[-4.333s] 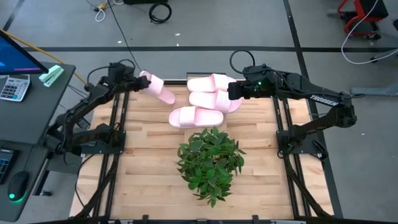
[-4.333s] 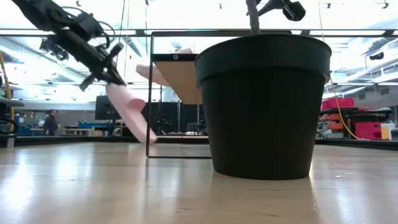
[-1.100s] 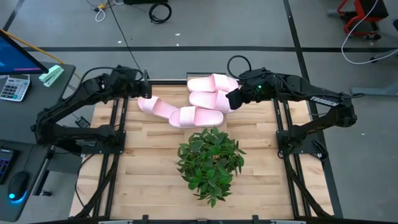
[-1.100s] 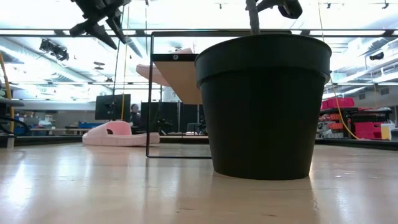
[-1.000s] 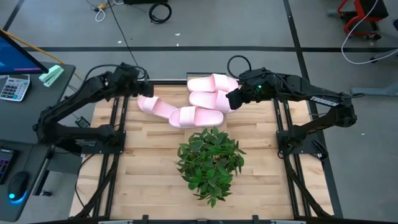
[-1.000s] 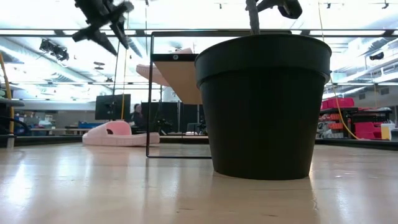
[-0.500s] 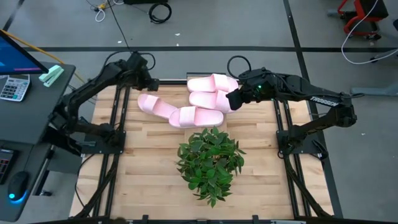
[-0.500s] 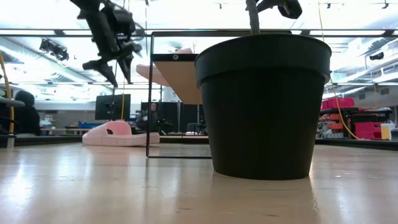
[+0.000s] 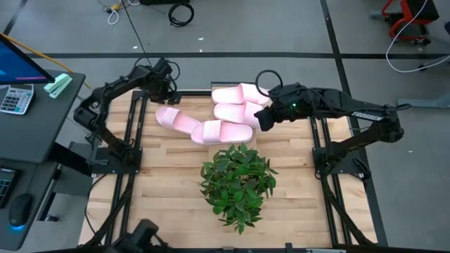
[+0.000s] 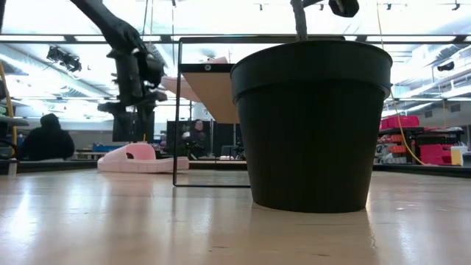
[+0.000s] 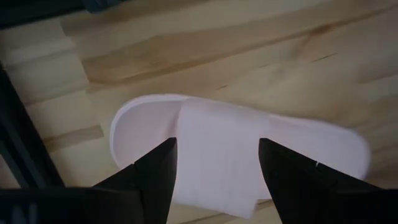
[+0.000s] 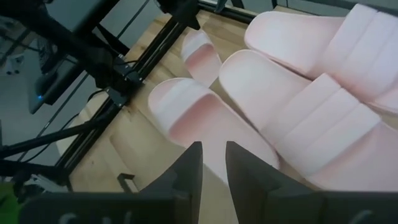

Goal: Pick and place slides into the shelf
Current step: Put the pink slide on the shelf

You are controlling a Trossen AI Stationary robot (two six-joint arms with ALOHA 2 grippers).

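Four pale pink slides show in the high view. One slide lies on its sole at the far left of the table, and a second slide lies beside it. Two more slides sit close together on top of the shelf. My left gripper hangs open above the left slide, pointing down, one finger over each side of its strap and clear of it. My right gripper hovers by the second slide's heel end, narrowly open, with nothing between its fingers.
A potted plant in a black pot stands mid-table, near the slides. Black frame rails run along both table sides. A desk with a keyboard is off the left edge. People sit in the room behind.
My left gripper has tipped to point down and has come down over the left slide. My right gripper has shifted a little toward the near edge. The left slide hung from my left gripper and now lies on the table; the other slides have not moved.
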